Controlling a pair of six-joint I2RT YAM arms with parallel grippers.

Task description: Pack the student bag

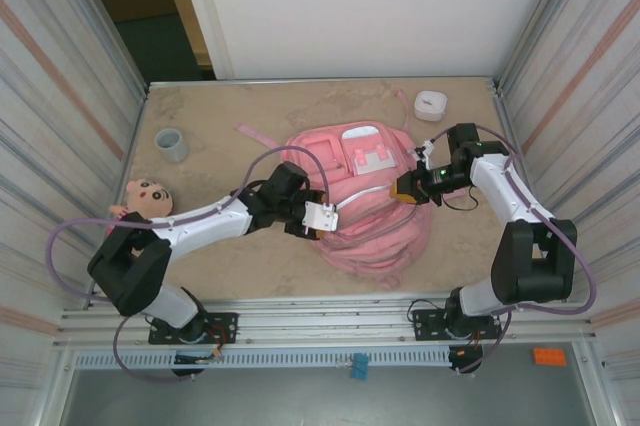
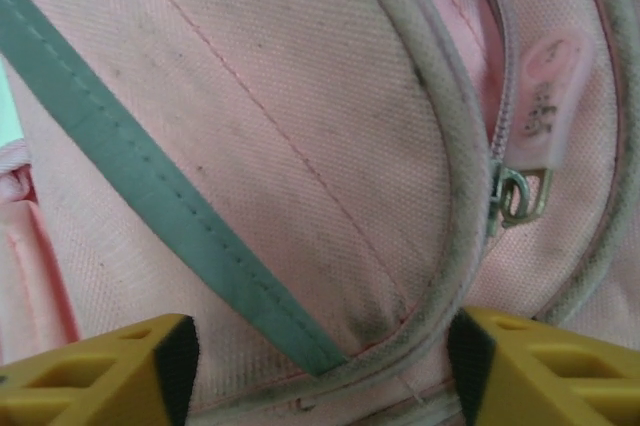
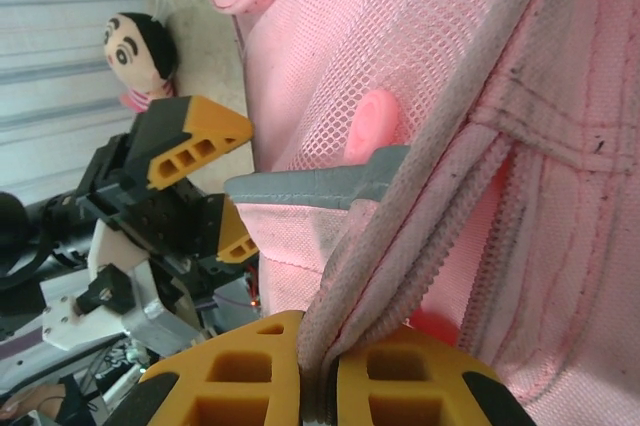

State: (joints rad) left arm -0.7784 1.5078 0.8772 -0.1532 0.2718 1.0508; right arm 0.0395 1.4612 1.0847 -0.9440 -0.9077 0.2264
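Note:
The pink student bag [image 1: 365,201] lies flat in the middle of the table. My left gripper [image 1: 330,214] hovers over the bag's left side and is open. Its yellow fingers [image 2: 100,371] straddle pink fabric, a grey piped seam [image 2: 440,146] and a grey-green strip [image 2: 150,176] without pinching them. A translucent pink zipper pull [image 2: 545,96] hangs just right of the seam. My right gripper [image 1: 410,189] is at the bag's right side. In the right wrist view this gripper [image 3: 325,371] is shut on the bag's grey piped zipper edge [image 3: 440,156], which is pulled up into a fold.
A doll [image 1: 148,198] lies at the left wall beside my left arm. A grey cup [image 1: 171,144] stands at the back left, and a small white container [image 1: 431,104] at the back right. A loose pink strap [image 1: 255,134] trails from the bag's top left. Metal walls enclose three sides.

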